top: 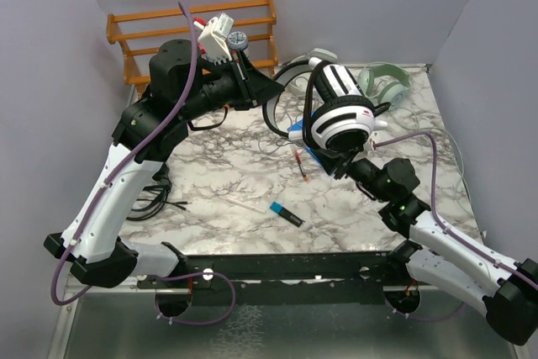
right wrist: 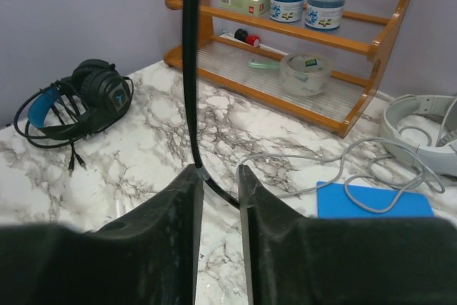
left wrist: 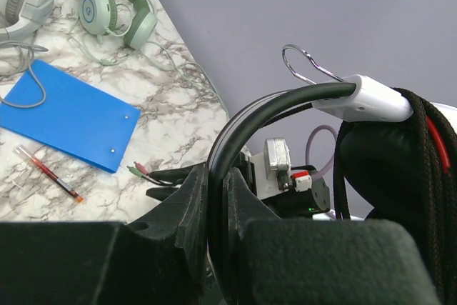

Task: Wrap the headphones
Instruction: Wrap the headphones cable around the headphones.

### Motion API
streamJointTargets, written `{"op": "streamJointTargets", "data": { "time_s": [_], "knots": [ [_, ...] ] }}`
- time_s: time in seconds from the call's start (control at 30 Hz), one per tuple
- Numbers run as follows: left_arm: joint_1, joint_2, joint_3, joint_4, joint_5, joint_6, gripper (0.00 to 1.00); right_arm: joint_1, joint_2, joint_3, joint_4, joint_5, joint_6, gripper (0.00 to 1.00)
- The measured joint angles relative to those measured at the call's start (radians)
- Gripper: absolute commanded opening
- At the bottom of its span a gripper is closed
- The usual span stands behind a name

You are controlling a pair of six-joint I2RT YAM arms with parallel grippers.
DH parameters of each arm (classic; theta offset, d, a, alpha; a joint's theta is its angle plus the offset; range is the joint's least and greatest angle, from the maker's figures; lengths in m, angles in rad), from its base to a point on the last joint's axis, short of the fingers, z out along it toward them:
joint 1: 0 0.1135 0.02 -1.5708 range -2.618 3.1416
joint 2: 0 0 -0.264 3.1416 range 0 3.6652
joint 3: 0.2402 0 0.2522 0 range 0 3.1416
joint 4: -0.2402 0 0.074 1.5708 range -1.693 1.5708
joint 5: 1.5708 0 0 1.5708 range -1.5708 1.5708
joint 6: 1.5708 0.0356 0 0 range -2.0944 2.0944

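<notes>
Marble-top table [top: 227, 174] seen from above, w/ two robot arms reaching in from the near edge. The left gripper [left wrist: 218, 183] is clenched on the black headband [left wrist: 239, 133] of the white-and-black headphones [top: 340, 111], which hang lifted above the table's far middle, earcups toward the right. The right gripper [right wrist: 218, 176] sits just below them. Its fingers stand apart w/ a thin black cable [right wrist: 190, 69] dropping btwn them, close against one finger, the gap wider than the cable. Under the lifted pair lies a blue board [left wrist: 68, 116], w/ a red pen [left wrist: 50, 174] just beside it. Other sets on the table: a black pair [right wrist: 78, 98] at the left, a grey-white pair [right wrist: 421, 130] far back by the wooden shelf [right wrist: 257, 94], and a pale green pair [left wrist: 118, 12] in the far right corner.
</notes>
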Motion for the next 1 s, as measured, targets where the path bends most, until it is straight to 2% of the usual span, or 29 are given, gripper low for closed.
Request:
{"op": "streamJointTargets", "data": {
  "time_s": [0.1,0.13,0.33,0.4,0.6,0.63,0.83,1.0],
  "knots": [
    [0.000,0.005,0.011,-0.001,0.008,-0.005,0.00,0.000,0.008,0.003,0.010,-0.008,-0.002,0.53],
    [0.000,0.006,0.015,0.000,0.012,-0.005,0.00,0.000,0.010,0.003,0.012,-0.008,-0.002,0.57],
    [0.000,0.008,0.019,0.000,0.020,-0.016,0.00,0.000,0.010,0.004,0.010,0.045,-0.019,0.63],
    [0.000,0.008,0.019,0.000,0.021,-0.017,0.00,0.000,0.010,0.004,0.010,0.072,-0.026,0.57],
    [0.000,0.008,0.030,0.000,0.022,-0.019,0.00,0.000,0.013,0.004,0.017,0.081,-0.037,0.08],
    [0.000,0.008,0.030,0.002,0.022,-0.019,0.00,0.000,0.014,0.004,0.019,0.071,-0.034,0.02],
    [0.000,0.009,0.025,0.005,0.014,-0.028,0.00,0.000,0.009,0.009,-0.020,-0.025,0.019,0.01],
    [0.019,0.037,-0.013,0.046,0.000,-0.066,0.00,0.001,-0.101,-0.014,-0.089,-0.109,0.104,0.01]
  ]
}}
